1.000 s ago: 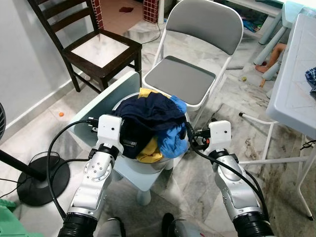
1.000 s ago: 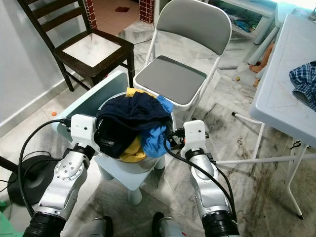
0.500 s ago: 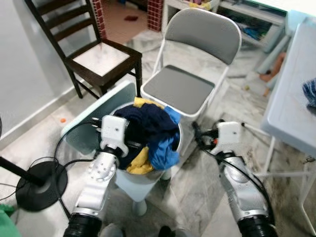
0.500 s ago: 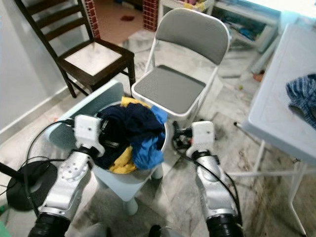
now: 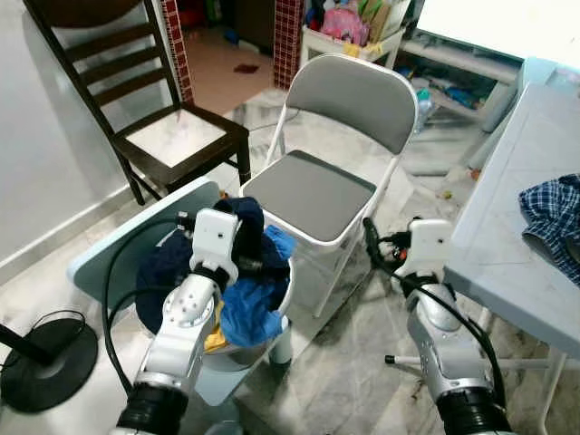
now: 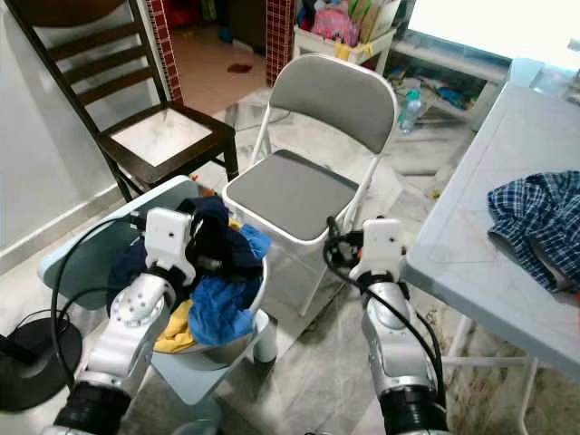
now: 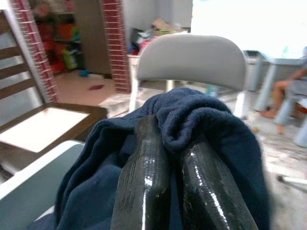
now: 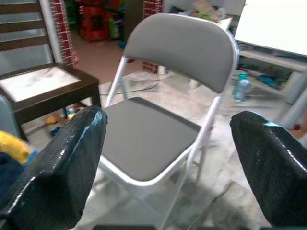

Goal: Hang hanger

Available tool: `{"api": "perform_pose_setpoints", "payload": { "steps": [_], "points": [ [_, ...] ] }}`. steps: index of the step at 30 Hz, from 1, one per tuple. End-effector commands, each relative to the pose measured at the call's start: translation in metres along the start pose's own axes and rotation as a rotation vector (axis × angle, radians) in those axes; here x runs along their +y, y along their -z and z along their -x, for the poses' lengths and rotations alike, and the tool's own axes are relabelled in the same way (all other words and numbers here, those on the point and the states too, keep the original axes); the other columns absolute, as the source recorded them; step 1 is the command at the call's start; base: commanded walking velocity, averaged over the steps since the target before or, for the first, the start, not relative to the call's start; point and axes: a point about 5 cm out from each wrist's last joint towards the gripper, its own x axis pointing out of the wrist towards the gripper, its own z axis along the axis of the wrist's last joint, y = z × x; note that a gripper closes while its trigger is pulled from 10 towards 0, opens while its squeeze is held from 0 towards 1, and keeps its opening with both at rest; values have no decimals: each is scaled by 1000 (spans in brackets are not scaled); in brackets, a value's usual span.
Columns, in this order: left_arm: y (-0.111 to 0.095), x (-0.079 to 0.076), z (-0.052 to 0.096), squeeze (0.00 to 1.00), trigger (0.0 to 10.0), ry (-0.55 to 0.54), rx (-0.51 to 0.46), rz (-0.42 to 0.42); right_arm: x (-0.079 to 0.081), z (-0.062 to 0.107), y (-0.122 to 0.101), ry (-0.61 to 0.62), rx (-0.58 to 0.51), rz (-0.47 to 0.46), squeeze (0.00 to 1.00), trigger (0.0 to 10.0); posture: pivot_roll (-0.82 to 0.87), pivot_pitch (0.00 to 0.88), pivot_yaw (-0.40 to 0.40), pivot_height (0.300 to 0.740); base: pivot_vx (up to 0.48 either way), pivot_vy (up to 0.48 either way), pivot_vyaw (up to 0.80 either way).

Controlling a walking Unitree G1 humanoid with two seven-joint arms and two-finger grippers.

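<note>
Left gripper (image 7: pixel 177 158) was clamped on a navy garment (image 7: pixel 201 124) atop the laundry basket (image 5: pixel 272 317). Right gripper (image 8: pixel 168 143) hung spread wide, holding nothing, near the grey folding chair (image 5: pixel 317 190). Couldn't make out a hanger. Plaid shirt (image 6: pixel 535 222) lay on the table (image 6: pixel 471 263).

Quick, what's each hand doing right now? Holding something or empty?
Left hand: closed on the navy cloth from the basket.
Right hand: open, empty, facing the grey chair.

Head stereo looks down; wrist cams forward, sharing folding chair (image 8: pixel 158 105).
</note>
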Motion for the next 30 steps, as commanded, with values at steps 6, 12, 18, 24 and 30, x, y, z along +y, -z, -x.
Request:
{"api": "perform_pose_setpoints", "payload": {
  "steps": [6,12,18,24,30],
  "points": [
    [13,-1,6,0,10000,-28,51,12,0,0,4,-17,20,18,0,10000,183,125,-42,740,0,0,0],
    [14,-3,7,0,10000,-42,50,11,-1,-2,3,-19,19,23,0,10000,186,122,-51,740,0,0,0],
    [17,-1,8,0,10000,-60,55,-10,-3,-3,0,-13,6,18,0,10000,186,116,-58,740,0,0,0],
    [23,7,14,0,10000,-105,85,-22,-11,2,3,26,16,-33,0,10000,197,98,-57,740,0,0,0],
    [28,7,16,0,10000,-107,101,-29,-14,8,11,39,45,-45,0,10000,204,71,-57,740,-126,0,0]
  ]
}}
